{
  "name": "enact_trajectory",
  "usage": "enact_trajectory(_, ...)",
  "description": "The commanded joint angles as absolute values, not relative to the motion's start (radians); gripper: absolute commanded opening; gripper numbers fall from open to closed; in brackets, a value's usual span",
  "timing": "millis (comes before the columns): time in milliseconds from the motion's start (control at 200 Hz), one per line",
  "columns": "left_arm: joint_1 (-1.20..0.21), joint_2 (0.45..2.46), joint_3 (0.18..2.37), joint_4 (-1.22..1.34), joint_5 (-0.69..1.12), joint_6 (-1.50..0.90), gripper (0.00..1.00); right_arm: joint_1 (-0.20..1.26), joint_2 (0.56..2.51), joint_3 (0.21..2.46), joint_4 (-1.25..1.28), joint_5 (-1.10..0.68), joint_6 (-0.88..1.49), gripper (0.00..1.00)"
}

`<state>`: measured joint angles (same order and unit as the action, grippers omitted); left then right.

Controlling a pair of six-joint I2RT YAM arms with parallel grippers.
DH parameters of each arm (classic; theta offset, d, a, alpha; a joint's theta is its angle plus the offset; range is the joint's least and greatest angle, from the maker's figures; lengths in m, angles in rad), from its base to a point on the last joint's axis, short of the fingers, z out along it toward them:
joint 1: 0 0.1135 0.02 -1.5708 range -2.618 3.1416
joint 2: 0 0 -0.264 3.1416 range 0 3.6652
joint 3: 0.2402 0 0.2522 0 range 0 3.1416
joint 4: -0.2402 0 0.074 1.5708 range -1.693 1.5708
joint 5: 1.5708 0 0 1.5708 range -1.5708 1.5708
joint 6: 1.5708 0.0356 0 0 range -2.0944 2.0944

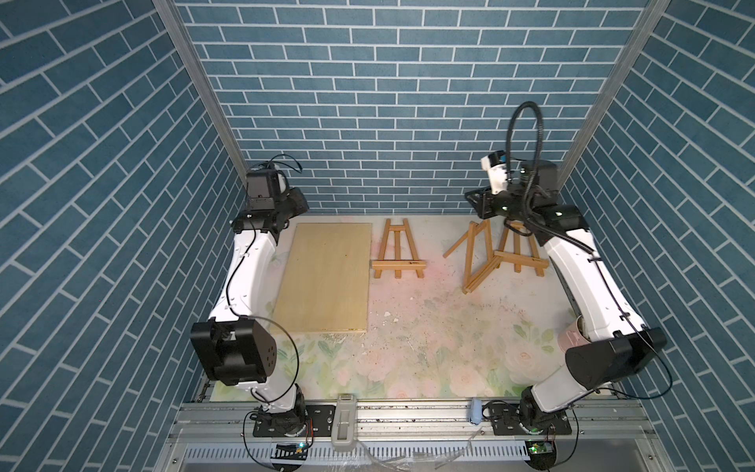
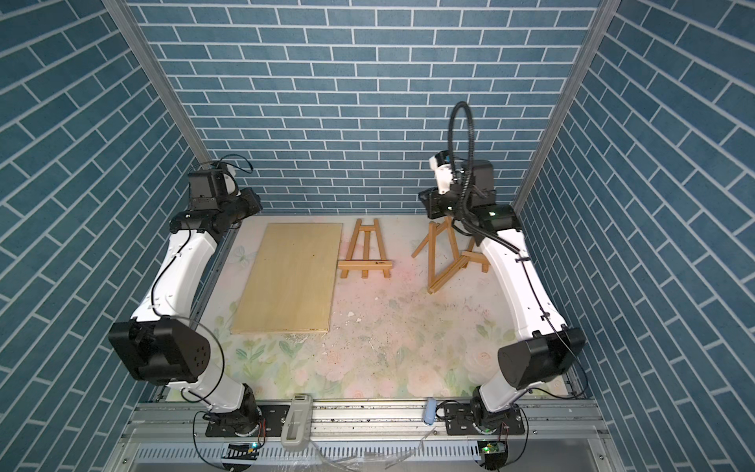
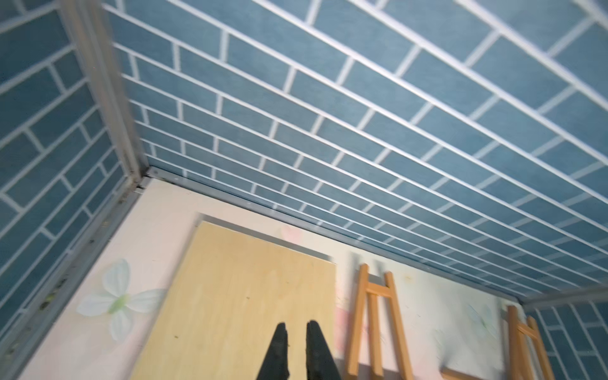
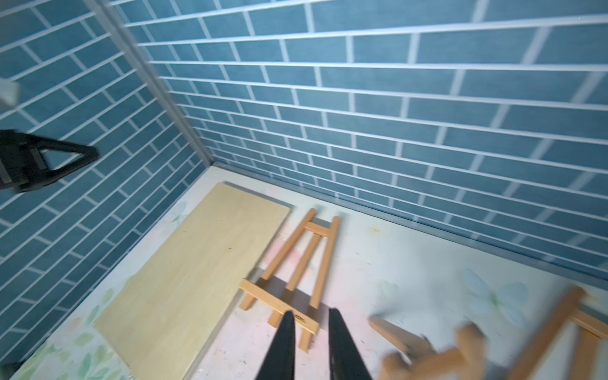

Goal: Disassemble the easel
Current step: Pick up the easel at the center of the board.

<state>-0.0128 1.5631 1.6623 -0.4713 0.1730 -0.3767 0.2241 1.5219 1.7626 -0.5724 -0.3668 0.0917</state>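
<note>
The left gripper (image 3: 296, 325) is hanging raised near the back left corner, its fingers sitting slightly parted and gripping nothing. Beside it, a wooden board (image 1: 327, 278) is lying flat on the floral mat (image 1: 429, 347). Just right of the board, a first easel (image 1: 398, 265) is lying flat. Further right, a second easel (image 1: 469, 261) is standing spread on its legs. It is probably leaning against a third easel (image 1: 521, 261), though the arm is hiding that spot. The right gripper (image 4: 312, 314) is hovering above the second easel's top, its jaws released and empty.
</note>
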Motion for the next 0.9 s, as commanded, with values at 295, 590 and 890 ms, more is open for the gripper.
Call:
enact_trajectory(295, -0.463, 1.485, 1.528, -0.447, -0.057, -0.454, 0.22, -0.094, 1.380, 1.265, -0.466, -0.573, 0.026, 0.31)
enact_trajectory(590, -0.531, 1.643, 1.657, -0.466, -0.018, -0.493, 0.22, -0.112, 1.487, 1.180, -0.250, -0.627, -0.047, 0.41)
enact_trajectory(890, -0.525, 1.649, 1.715, -0.559, -0.060, -0.459, 0.23, -0.110, 1.603, 1.211, -0.190, -0.581, -0.128, 0.43)
